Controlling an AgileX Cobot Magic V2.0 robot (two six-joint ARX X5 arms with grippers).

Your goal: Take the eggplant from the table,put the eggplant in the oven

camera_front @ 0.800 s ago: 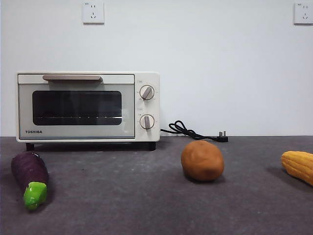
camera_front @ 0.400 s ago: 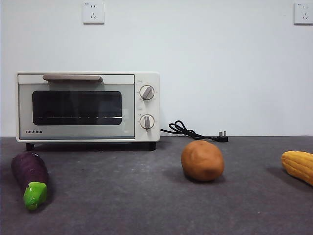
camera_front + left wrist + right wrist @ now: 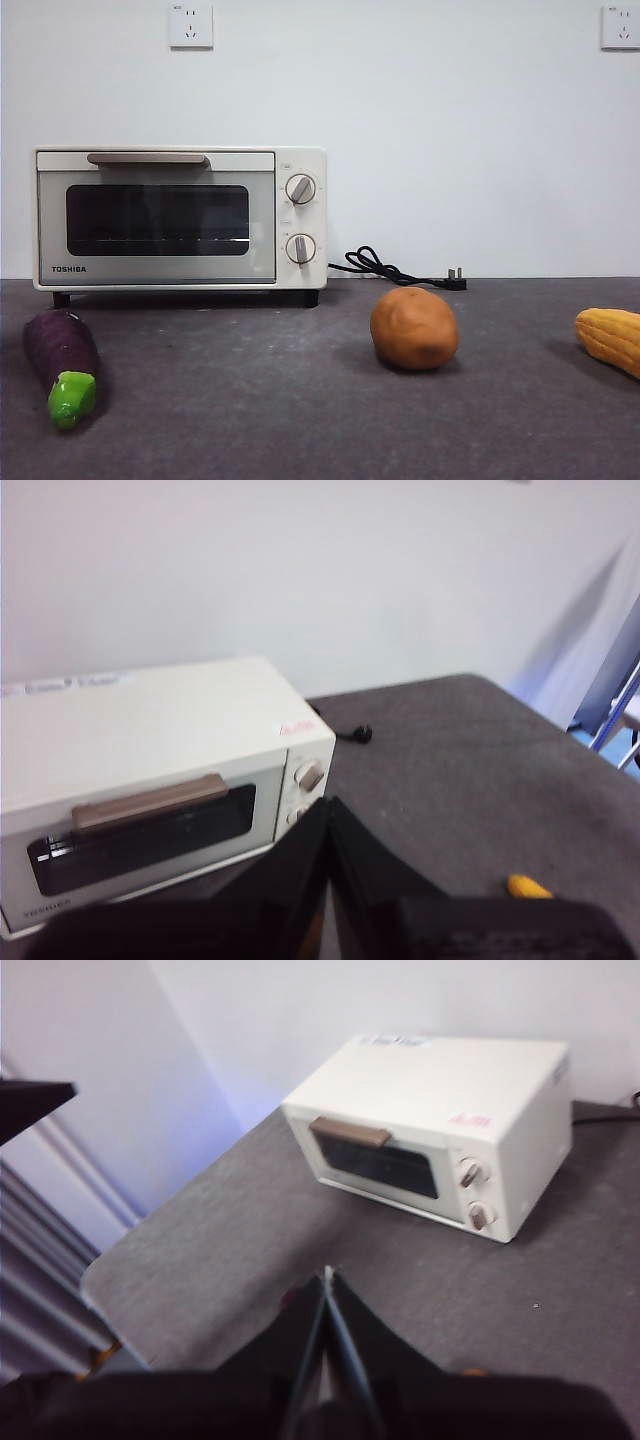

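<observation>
The dark purple eggplant lies on the grey table at the front left, green stem cap towards the camera. Behind it stands the cream Toshiba oven, door closed; the oven also shows in the left wrist view and the oven in the right wrist view. My left gripper hangs high above the table, jaws shut and empty. My right gripper is also raised, shut and empty. Neither gripper appears in the front view, and neither wrist view shows the eggplant clearly.
A round orange-brown potato sits mid-table. A yellow corn cob lies at the right edge. The oven's black power cord lies by the wall to the right of the oven.
</observation>
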